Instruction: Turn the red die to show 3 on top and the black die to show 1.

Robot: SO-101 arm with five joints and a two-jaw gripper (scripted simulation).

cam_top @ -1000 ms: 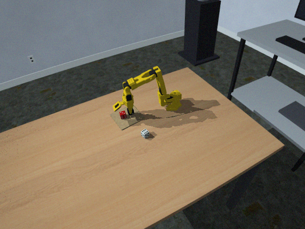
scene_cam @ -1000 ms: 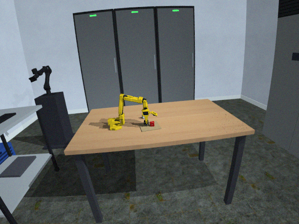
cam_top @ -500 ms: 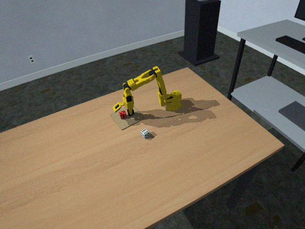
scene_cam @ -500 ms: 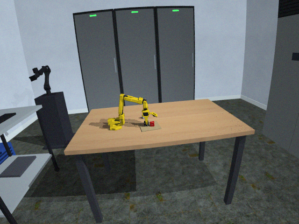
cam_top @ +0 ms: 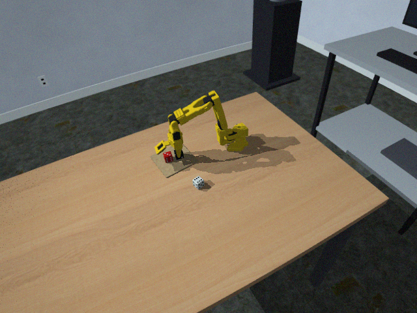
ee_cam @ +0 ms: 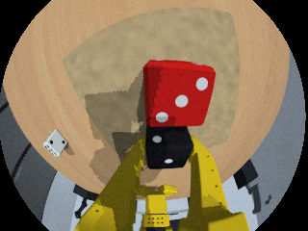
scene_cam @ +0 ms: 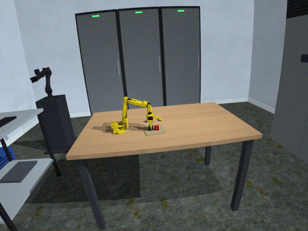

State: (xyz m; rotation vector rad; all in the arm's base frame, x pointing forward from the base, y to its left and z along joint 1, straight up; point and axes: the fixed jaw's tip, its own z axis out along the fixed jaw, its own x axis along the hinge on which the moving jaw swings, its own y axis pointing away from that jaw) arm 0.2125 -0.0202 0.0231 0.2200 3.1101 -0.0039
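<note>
The red die [ee_cam: 176, 92] sits on the tan mat and shows three pips toward the wrist camera. It also shows in the top view [cam_top: 167, 156] and in the exterior view [scene_cam: 156, 127]. My gripper [ee_cam: 168, 149] is shut on the black die [ee_cam: 168, 146], right next to the red die and low over the mat. In the top view the gripper [cam_top: 177, 155] stands just right of the red die; the black die shows partly between the fingertips there. The white die [cam_top: 197, 182] lies on the bare table off the mat, and it also shows in the wrist view [ee_cam: 56, 144].
The arm's base [cam_top: 235, 136] stands on the table behind the mat [cam_top: 170, 162]. A dark pedestal [cam_top: 274, 40] and a grey desk [cam_top: 373, 84] stand beyond the table.
</note>
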